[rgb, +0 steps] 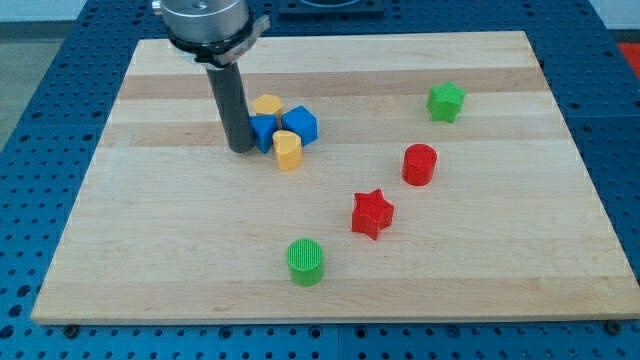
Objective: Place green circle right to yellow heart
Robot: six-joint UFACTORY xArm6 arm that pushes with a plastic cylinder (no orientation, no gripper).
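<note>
The green circle (306, 261) is a round green block near the view's bottom, left of centre. The yellow heart (288, 150) lies in a cluster at the upper left of centre, touching two blue blocks (299, 123) (263, 131) with another yellow block (267, 105) behind them. My tip (241, 148) rests on the board at the left side of this cluster, against the left blue block. The tip is far above and left of the green circle.
A red star (372, 213) lies up and right of the green circle. A red round block (419, 164) sits right of centre. A green star (446, 101) lies at the upper right. The wooden board (150, 250) ends on blue perforated table.
</note>
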